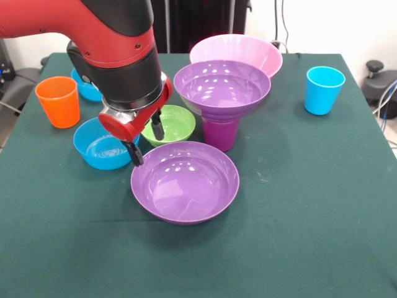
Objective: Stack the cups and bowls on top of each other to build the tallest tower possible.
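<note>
From left to right on the worktop [322, 248]: orange cup [59, 101], blue bowl [99, 146], gripper [146, 141] with fingers spread and empty, green bowl [173, 124], near purple bowl [185, 181], then the tower [222, 99], a purple bowl on a purple cup. The bowls appear light, rigid and glossy, probably slippery; pinch across the rim.

Front purple bowl [185, 182]: glossy plastic, light glinting off a smooth inside.
Purple bowl on the purple cup [222, 87]: same wet-looking shine.
Pink bowl [236, 53]: glossy, slightly translucent plastic.
Orange cup [58, 101]: smooth plastic, softer sheen.
Bench [310, 217]: matt dark green cloth, faintly creased.
Arm shell [93, 31]: smooth red and black, semi-gloss.
</note>
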Available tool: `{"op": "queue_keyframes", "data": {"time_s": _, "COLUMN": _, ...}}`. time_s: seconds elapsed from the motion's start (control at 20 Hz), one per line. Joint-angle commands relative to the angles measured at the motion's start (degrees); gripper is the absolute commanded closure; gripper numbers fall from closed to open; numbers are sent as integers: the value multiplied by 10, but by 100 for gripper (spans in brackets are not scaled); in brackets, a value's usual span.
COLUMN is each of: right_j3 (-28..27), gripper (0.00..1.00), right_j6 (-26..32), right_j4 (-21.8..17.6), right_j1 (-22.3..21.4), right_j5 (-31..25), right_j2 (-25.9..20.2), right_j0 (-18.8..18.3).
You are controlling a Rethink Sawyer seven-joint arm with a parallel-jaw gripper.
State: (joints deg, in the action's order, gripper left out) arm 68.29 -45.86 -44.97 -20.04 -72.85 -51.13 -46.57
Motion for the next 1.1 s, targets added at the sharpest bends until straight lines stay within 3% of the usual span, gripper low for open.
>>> {"op": "queue_keyframes", "data": {"time_s": 0.05, "right_j3": -21, "gripper": 0, "right_j6": 190, "right_j4": -62, "right_j1": 5, "right_j5": -47, "right_j2": 58, "right_j0": 25}}
{"op": "queue_keyframes", "data": {"time_s": 0.55, "right_j3": -29, "gripper": 0, "right_j6": 208, "right_j4": -92, "right_j1": 2, "right_j5": -58, "right_j2": 82, "right_j0": 40}}
{"op": "queue_keyframes", "data": {"time_s": 1.1, "right_j3": -22, "gripper": 0, "right_j6": 174, "right_j4": -92, "right_j1": 7, "right_j5": -80, "right_j2": 111, "right_j0": 53}}
